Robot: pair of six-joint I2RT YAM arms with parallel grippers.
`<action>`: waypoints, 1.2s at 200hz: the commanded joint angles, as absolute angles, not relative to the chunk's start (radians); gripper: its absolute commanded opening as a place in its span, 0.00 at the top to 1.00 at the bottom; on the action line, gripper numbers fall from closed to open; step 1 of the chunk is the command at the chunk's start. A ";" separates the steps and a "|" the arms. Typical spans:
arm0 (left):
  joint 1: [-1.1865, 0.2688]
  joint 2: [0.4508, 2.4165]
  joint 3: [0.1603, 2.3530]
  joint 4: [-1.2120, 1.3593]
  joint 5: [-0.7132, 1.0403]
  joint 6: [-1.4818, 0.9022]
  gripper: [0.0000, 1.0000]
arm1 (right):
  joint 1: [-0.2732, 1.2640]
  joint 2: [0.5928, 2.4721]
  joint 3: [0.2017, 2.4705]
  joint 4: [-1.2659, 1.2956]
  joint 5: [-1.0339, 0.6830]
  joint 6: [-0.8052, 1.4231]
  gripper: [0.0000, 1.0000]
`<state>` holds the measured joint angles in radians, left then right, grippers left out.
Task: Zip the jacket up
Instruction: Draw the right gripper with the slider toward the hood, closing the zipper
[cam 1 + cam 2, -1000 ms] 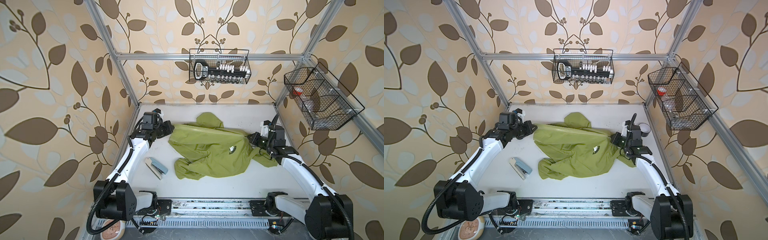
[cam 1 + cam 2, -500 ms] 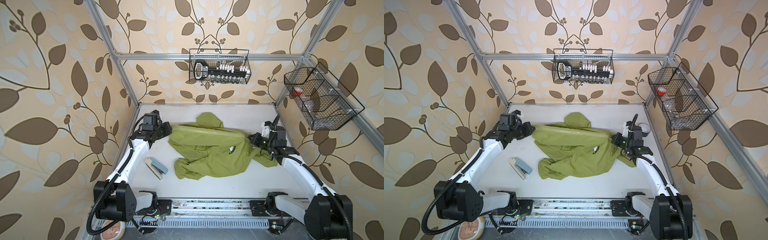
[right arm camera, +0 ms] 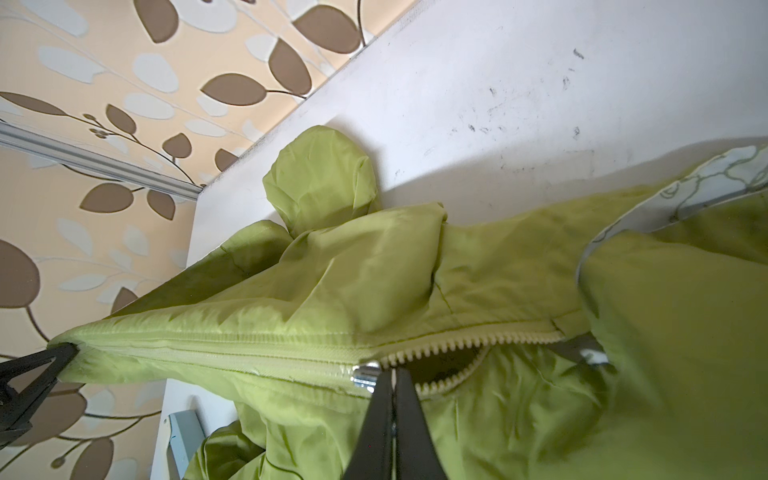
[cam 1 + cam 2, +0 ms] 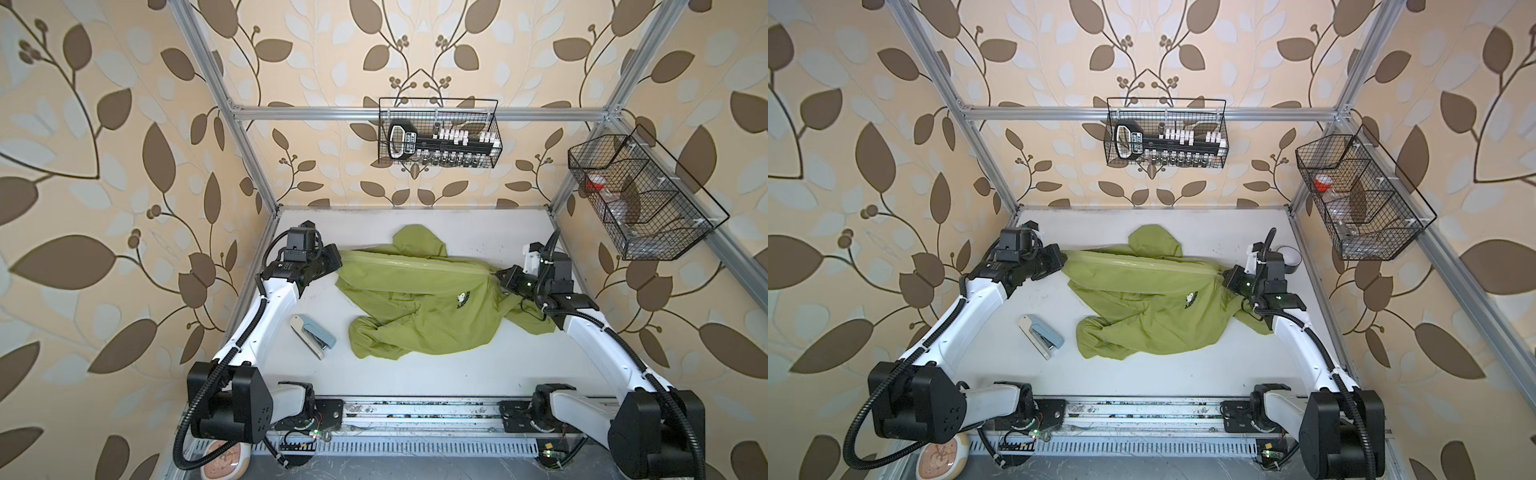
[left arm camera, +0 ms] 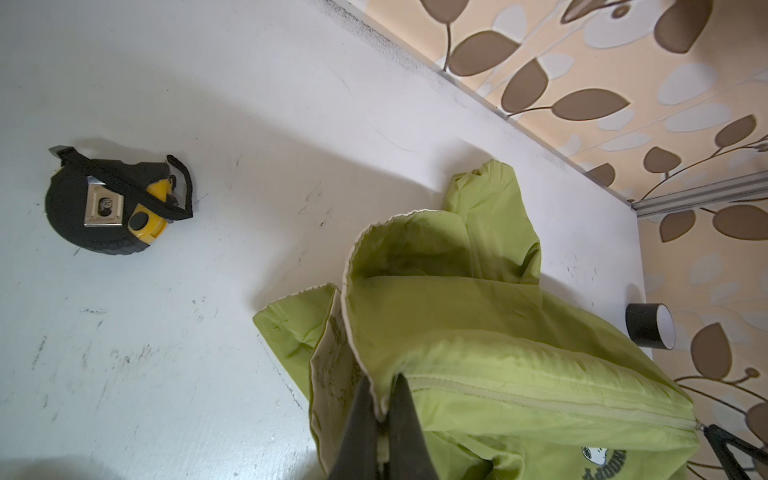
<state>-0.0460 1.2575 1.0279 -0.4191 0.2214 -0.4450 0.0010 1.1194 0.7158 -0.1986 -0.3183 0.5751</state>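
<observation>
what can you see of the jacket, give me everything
The jacket is lime-green, thin and slightly shiny, crumpled on the white table, hood toward the right, small black-and-white logo on the chest. Its zipped edge is pulled taut between the left gripper, shut on one end, and the right gripper, shut at the silver slider; teeth past the slider are open. Pale printed lining shows inside.

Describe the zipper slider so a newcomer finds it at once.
Find the lime-green jacket on the white table. Follow its pale zipper to the right gripper. The slider there is the only shiny silver piece, where closed teeth turn open.
</observation>
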 commanded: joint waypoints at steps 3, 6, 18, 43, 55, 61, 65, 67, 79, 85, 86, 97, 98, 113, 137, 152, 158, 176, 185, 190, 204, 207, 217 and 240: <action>-0.038 1.222 1.026 -0.416 0.144 -0.449 1.00 | -0.010 1.113 0.736 -0.207 -0.303 0.565 1.00; -0.037 1.222 1.026 -0.417 0.141 -0.449 1.00 | -0.009 1.114 0.736 -0.207 -0.302 0.565 1.00; -0.037 1.224 1.028 -0.420 0.133 -0.449 1.00 | -0.009 1.113 0.736 -0.207 -0.304 0.565 1.00; -0.038 1.226 1.029 -0.426 0.116 -0.449 1.00 | -0.010 1.111 0.736 -0.207 -0.304 0.565 1.00; -0.037 1.228 1.029 -0.427 0.112 -0.449 1.00 | -0.011 1.111 0.736 -0.207 -0.304 0.563 1.00; -0.037 1.229 1.029 -0.427 0.109 -0.449 1.00 | -0.011 1.110 0.736 -0.209 -0.304 0.563 1.00; -0.037 1.229 1.028 -0.426 0.107 -0.449 1.00 | -0.011 1.109 0.735 -0.208 -0.304 0.563 1.00; -0.037 1.230 1.028 -0.426 0.106 -0.449 1.00 | -0.011 1.109 0.735 -0.208 -0.304 0.563 1.00; -0.037 1.228 1.023 -0.422 0.100 -0.449 1.00 | -0.013 1.109 0.736 -0.208 -0.304 0.562 1.00; -0.037 1.225 1.019 -0.417 0.095 -0.451 1.00 | -0.013 1.109 0.736 -0.210 -0.304 0.562 1.00; -0.037 1.224 1.019 -0.415 0.094 -0.451 1.00 | -0.013 1.109 0.735 -0.210 -0.304 0.561 1.00; -0.037 1.221 1.013 -0.408 0.089 -0.454 1.00 | -0.012 1.109 0.736 -0.209 -0.304 0.561 1.00; -0.037 1.220 1.012 -0.406 0.087 -0.454 1.00 | -0.013 1.108 0.736 -0.210 -0.304 0.561 1.00; -0.037 1.221 1.011 -0.404 0.079 -0.454 1.00 | -0.015 1.109 0.736 -0.210 -0.303 0.561 1.00; -0.037 1.228 1.012 -0.403 0.070 -0.454 1.00 | -0.018 1.109 0.736 -0.209 -0.305 0.560 1.00; -0.037 1.233 1.012 -0.401 0.069 -0.456 1.00 | -0.021 1.107 0.734 -0.212 -0.305 0.559 1.00; -0.037 1.234 1.011 -0.401 0.069 -0.457 1.00 | -0.023 1.108 0.735 -0.213 -0.305 0.557 1.00; -0.037 1.236 1.011 -0.398 0.067 -0.459 1.00 | -0.030 1.104 0.733 -0.219 -0.304 0.552 1.00; -0.037 1.236 1.011 -0.396 0.067 -0.461 1.00 | -0.034 1.103 0.734 -0.224 -0.302 0.549 1.00; -0.037 1.238 1.011 -0.395 0.066 -0.463 1.00 | -0.037 1.101 0.734 -0.228 -0.297 0.547 1.00; -0.037 1.237 1.011 -0.394 0.068 -0.464 1.00 | -0.044 1.097 0.736 -0.241 -0.286 0.542 1.00; -0.037 1.238 1.011 -0.394 0.068 -0.464 1.00 | -0.046 1.097 0.734 -0.243 -0.286 0.541 1.00; -0.037 1.238 1.012 -0.394 0.069 -0.465 1.00 | -0.052 1.097 0.732 -0.248 -0.284 0.539 1.00; -0.037 1.237 1.012 -0.393 0.068 -0.464 1.00 | -0.064 1.097 0.732 -0.256 -0.282 0.536 1.00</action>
